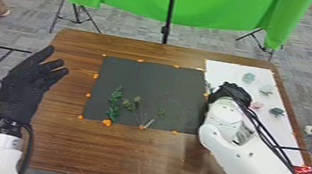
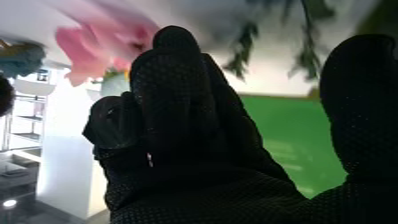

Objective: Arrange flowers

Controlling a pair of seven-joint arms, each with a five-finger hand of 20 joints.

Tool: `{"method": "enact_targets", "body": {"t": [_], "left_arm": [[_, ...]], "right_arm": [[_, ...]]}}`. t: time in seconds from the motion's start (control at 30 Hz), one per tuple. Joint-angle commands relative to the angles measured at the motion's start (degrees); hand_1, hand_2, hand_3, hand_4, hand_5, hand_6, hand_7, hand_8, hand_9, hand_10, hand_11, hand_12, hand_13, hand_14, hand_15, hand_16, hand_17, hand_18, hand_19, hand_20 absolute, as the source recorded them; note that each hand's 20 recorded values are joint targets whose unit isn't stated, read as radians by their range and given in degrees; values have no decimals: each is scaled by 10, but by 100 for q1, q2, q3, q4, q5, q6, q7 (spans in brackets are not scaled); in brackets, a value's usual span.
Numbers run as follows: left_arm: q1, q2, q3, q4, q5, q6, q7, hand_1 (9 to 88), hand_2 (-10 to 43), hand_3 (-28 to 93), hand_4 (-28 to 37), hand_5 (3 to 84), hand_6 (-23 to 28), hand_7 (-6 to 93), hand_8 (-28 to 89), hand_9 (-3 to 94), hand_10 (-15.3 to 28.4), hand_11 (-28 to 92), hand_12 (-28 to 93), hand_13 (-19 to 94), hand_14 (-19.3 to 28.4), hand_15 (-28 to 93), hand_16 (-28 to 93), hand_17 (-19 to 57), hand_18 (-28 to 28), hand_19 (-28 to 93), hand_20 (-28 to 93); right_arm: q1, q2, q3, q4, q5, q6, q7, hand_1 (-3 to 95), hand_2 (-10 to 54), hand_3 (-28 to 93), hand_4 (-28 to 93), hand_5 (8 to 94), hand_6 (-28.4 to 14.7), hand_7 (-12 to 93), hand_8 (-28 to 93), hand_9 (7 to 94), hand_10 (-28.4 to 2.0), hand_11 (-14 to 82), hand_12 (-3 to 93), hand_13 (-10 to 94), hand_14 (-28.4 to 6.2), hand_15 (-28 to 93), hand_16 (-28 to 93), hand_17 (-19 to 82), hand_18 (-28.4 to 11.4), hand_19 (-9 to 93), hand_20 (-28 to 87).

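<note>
Right hand (image 1: 233, 93) is at the white sheet's (image 1: 227, 71) edge by the black mat (image 1: 158, 80), fingers straight, thumb apart; blurred green sprigs (image 2: 309, 47) nearby, grip looks empty. Left hand (image 1: 22, 85) is extended, holding nothing. Leafy stem (image 1: 115, 103) lies on mat, pink flower (image 1: 257, 106) on sheet.

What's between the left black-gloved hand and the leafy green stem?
Head view: between left hand and stem lie brown wooden table, then black mat with orange-taped edge.
</note>
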Motion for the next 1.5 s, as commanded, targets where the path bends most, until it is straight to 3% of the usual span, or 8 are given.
{"method": "enact_targets", "body": {"t": [0.03,0.07,0.2,0.33,0.4,0.7,1.1,1.5], "left_arm": [[23,28,39,59,-3,-10,84,270,94,737,-198,357,87,120,-89,337,196,260,121,229,244,472,-60,-112,201,424,183],[-16,7,40,73,-2,-26,30,270,94,737,-198,357,87,120,-89,338,196,260,121,229,245,473,-60,-112,201,424,183],[33,56,61,60,-40,33,136,270,94,738,-197,357,87,120,-89,338,197,260,120,229,244,473,-60,-112,200,424,183],[15,56,66,65,-40,18,153,271,95,736,-197,357,87,120,-89,337,197,259,120,229,244,474,-60,-112,200,424,183],[17,50,58,70,-40,13,169,270,96,735,-198,357,87,119,-90,337,197,259,120,229,243,472,-61,-112,200,424,183],[91,28,10,45,-56,35,173,268,98,733,-200,357,87,119,-89,338,197,259,120,229,244,472,-60,-112,201,424,183],[188,48,-19,-11,-63,116,229,267,99,732,-201,356,87,120,-90,338,197,259,120,229,243,472,-61,-112,200,424,183],[308,143,-81,-78,-85,217,303,267,99,732,-201,355,87,121,-90,338,198,260,120,229,245,472,-61,-112,200,424,183]], "right_arm": [[265,-27,-484,360,-101,-83,-175,320,-88,701,-237,637,-178,70,-97,633,-246,468,165,649,-178,806,104,365,-284,932,493],[256,12,-553,373,-137,-27,-203,338,-93,704,-239,657,-155,79,-99,658,-228,466,167,668,-167,799,108,368,-284,932,488],[383,174,-1015,461,-372,254,-414,418,-95,727,-271,743,-75,122,-110,742,-177,471,181,718,-133,780,133,398,-284,932,490],[366,290,-1207,533,-332,619,-472,567,-95,639,-281,851,-29,147,17,839,-111,397,283,781,-93,771,161,445,-253,932,539],[260,299,-1061,532,-255,579,-511,595,-95,634,-282,891,-16,156,30,883,-99,384,281,813,-78,757,168,463,-241,932,547],[181,566,-787,414,-207,1213,-698,573,-95,719,-283,874,-35,197,158,881,-106,402,275,811,-75,762,188,449,-239,932,600],[505,820,-667,55,-350,2101,-766,540,-95,810,-283,864,-46,242,245,830,-115,544,273,794,-87,845,184,451,-250,932,669],[159,937,-420,-1359,-695,2151,-831,530,-95,837,-283,865,-47,253,249,834,-120,565,270,803,-86,862,180,461,-251,932,687]]}}
